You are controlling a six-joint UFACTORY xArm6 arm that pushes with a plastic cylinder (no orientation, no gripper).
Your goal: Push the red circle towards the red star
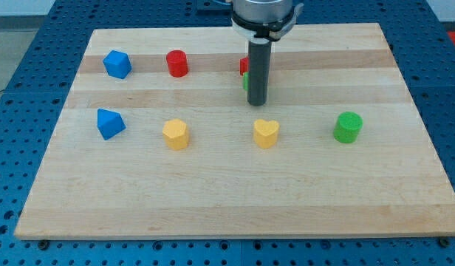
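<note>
The red circle (177,63) is a red cylinder at the upper left of the wooden board (235,199). The red star (244,65) is mostly hidden behind the rod at the upper middle; only a red sliver shows. A green block (244,80), shape unclear, peeks out just below it, also behind the rod. My tip (257,103) rests on the board just below and right of these two blocks, about a hundred pixels to the right of the red circle.
A blue block (117,64) sits left of the red circle and a blue block (110,123) lies below it. A yellow hexagon (176,134), a yellow heart (267,134) and a green cylinder (349,127) form the lower row.
</note>
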